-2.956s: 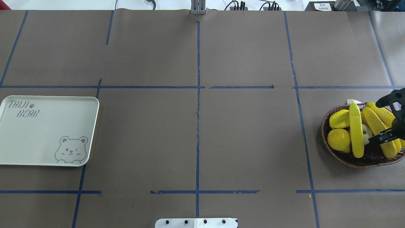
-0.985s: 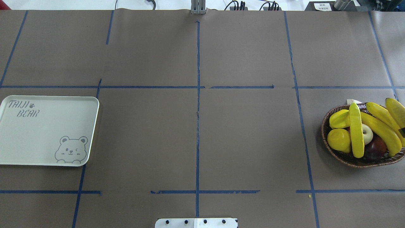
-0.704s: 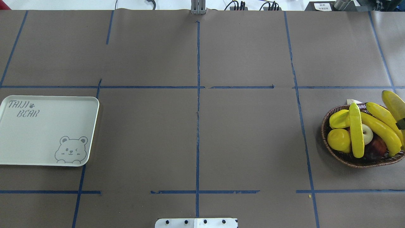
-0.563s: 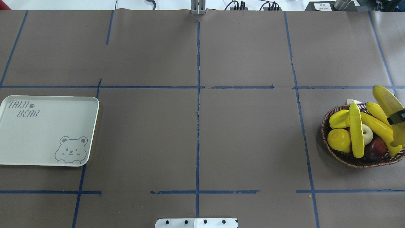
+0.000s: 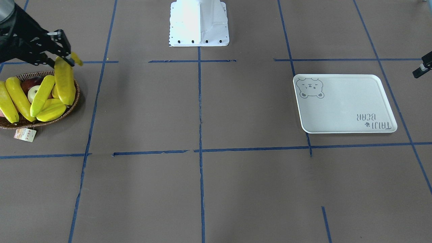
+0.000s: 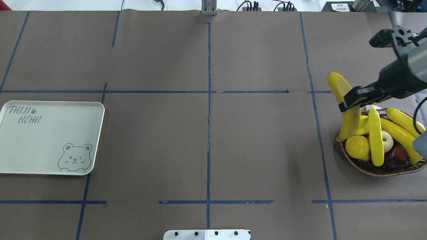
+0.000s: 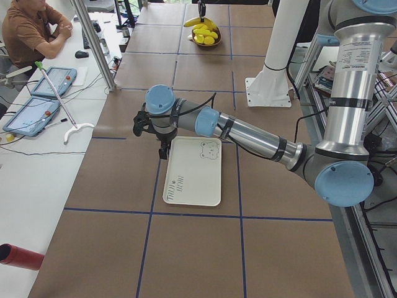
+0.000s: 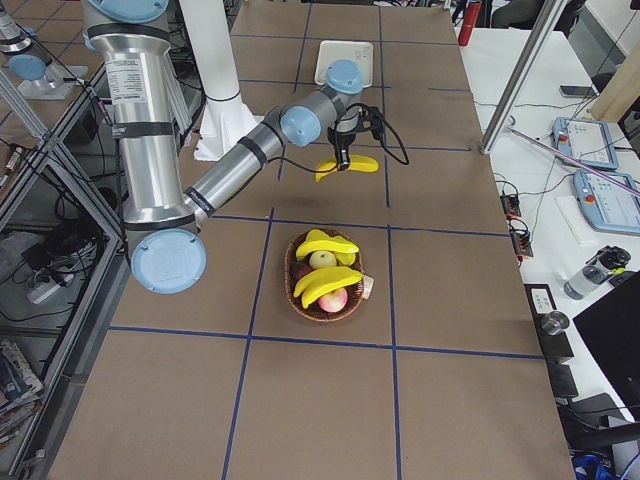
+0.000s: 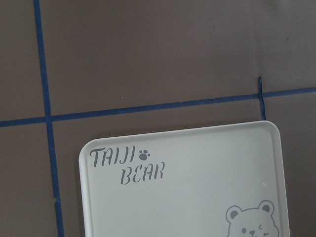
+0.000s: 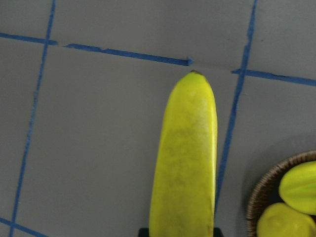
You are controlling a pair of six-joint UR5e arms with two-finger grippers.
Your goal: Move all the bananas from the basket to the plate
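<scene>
Lifted since a second ago, one banana (image 6: pixel 349 123) hangs above the basket (image 6: pixel 367 170) at its plate-facing rim. The right gripper (image 6: pixel 347 100) clamps its middle, long axis crosswise to the fingers. You see the plate (image 6: pixel 98 133) well apart from the basket, with the left gripper (image 5: pixel 423 68) near it; whether its fingers are parted cannot be told.

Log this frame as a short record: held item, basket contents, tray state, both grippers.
basket: oval dark-brown woven wicker basket; three bananas inside, plus other fruit
held item: one long, curved bright-yellow banana, in the air beside the basket
right gripper: shut on that banana near mid-length
plate: pale grey-white rectangular bear-print tray, nothing on it
left gripper: beside the tray; open or shut cannot be told
</scene>
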